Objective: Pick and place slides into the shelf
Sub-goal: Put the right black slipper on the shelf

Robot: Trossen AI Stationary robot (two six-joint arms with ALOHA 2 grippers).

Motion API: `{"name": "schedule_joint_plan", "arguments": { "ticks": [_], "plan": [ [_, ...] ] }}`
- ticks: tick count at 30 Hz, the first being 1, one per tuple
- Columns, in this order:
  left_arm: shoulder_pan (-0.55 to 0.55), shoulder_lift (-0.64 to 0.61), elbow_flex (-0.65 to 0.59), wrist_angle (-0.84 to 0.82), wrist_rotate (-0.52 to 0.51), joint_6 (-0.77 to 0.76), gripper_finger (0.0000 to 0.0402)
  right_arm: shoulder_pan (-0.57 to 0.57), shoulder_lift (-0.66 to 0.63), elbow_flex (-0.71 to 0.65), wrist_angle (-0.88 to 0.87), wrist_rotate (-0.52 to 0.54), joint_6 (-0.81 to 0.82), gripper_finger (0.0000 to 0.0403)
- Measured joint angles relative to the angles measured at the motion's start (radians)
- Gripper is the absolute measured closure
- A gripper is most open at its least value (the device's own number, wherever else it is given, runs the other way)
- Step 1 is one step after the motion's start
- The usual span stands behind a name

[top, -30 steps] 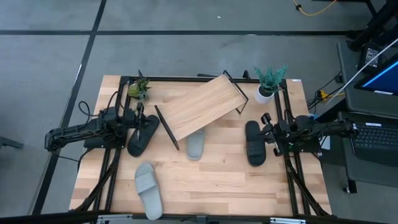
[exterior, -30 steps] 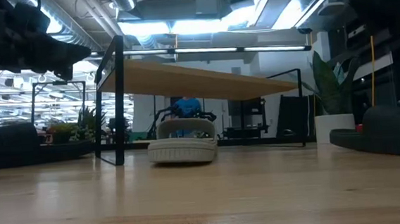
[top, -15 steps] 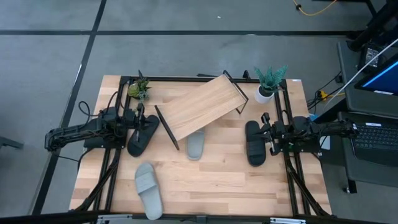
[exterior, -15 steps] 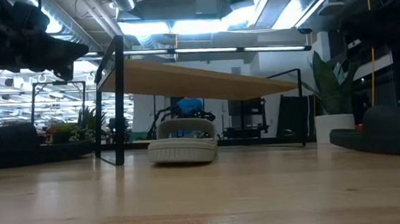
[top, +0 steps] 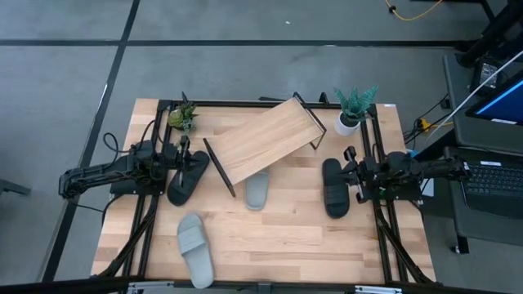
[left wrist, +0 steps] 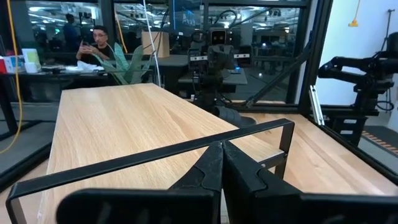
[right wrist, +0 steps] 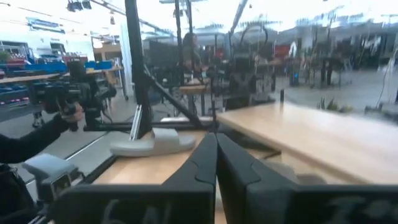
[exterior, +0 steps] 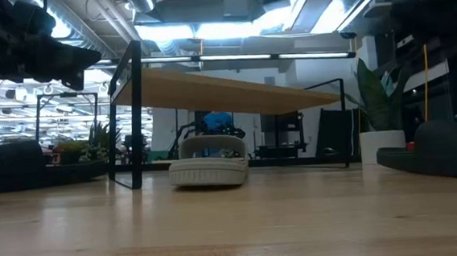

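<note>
Two hands together | left hand (top: 181, 155) over black slide (top: 187, 177) | right hand (top: 351, 174) beside black slide (top: 334, 188)

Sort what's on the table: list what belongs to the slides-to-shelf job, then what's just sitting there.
Job:
- shelf
- black slide by the left gripper
- black slide by the right gripper
- grey slide half under the shelf
- grey slide at the near edge

Bystanders:
- small green plant
- potted plant in white pot
</note>
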State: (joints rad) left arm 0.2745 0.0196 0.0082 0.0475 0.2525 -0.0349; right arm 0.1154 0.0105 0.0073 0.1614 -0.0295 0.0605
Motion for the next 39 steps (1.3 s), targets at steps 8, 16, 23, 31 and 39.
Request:
{"name": "schedule_joint_plan", "arguments": {
  "ticks": [8, 16, 23, 31, 39],
  "plan": [
    [0.000, 0.000, 0.001, 0.006, 0.080, 0.018, 0.0401, 0.000, 0.000, 0.000, -0.010, 0.000, -0.091, 0.0390],
    [0.000, 0.000, 0.001, 0.008, 0.102, 0.071, 0.0401, 0.000, 0.000, 0.000, -0.017, 0.002, -0.142, 0.0396],
    [0.000, 0.000, 0.001, 0.008, 0.099, 0.074, 0.0401, -0.001, 0.001, 0.000, -0.052, 0.014, -0.117, 0.0383],
    [0.000, 0.000, 0.001, 0.000, 0.001, 0.064, 0.0401, -0.001, 0.001, 0.002, -0.082, 0.141, -0.150, 0.0398],
    [0.000, 0.000, 0.031, -0.010, 0.000, -0.053, 0.0401, -0.002, 0.049, 0.183, -0.251, 0.145, -0.060, 0.0399]
  ]
}}
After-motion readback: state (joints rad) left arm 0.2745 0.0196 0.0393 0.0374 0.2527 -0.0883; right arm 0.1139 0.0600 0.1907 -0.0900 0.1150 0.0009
